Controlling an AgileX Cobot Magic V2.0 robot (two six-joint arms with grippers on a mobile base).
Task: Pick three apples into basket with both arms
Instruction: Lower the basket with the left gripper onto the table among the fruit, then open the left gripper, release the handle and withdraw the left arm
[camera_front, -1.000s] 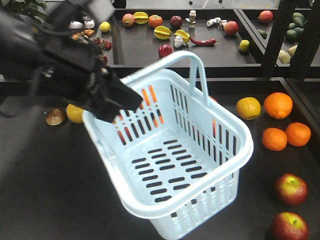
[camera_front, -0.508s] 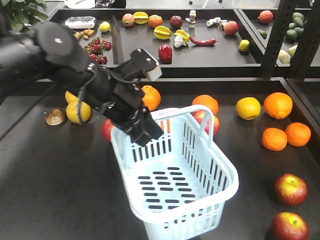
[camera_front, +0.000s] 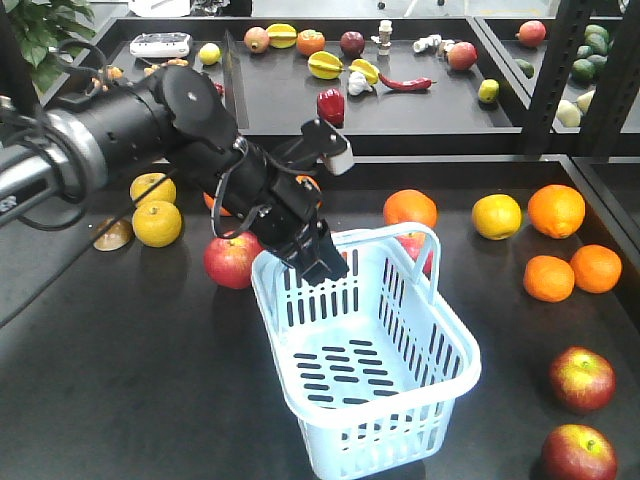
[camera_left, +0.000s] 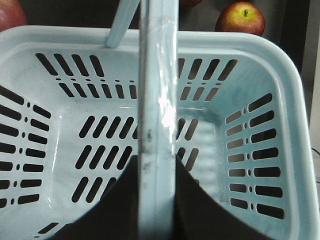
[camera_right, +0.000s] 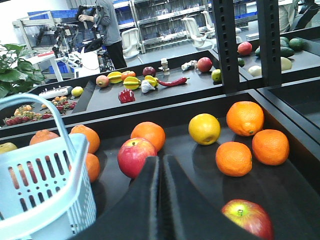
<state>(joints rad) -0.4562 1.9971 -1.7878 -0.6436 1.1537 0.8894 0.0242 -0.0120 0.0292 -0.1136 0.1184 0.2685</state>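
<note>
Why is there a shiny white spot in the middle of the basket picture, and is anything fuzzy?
Left wrist view: light bounces off the basket's glossy bar right by the lens and makes that glare; the left claw gripping it is in dark shadow. Front view: everything looks sharp. Right wrist view: the far top-left corner is washed out white, and the near right claw is just a dark shape.

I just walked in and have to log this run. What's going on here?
The left gripper is clamped on the handle of the basket, which is empty. The right gripper is shut and holds nothing. The apples all lie on the table outside the basket, so none is picked yet.
</note>
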